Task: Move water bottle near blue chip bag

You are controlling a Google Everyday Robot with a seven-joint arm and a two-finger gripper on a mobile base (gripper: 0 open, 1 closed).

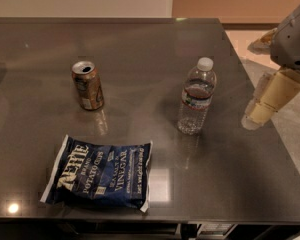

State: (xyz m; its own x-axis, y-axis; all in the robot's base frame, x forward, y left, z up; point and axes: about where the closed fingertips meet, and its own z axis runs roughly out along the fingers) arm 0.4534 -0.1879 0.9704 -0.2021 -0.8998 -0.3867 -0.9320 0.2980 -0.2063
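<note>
The water bottle (196,97) stands upright on the dark table (140,39), right of centre; it is clear and ribbed with a white cap. The blue chip bag (100,173) lies flat near the front edge, to the left of and nearer than the bottle. My gripper (261,108) hangs over the table's right edge, to the right of the bottle and apart from it, at about the bottle's upper part. It holds nothing that I can see.
An orange-brown soda can (88,85) stands upright left of centre, behind the chip bag. The table's right edge runs just under my gripper, with pale floor (290,129) beyond it.
</note>
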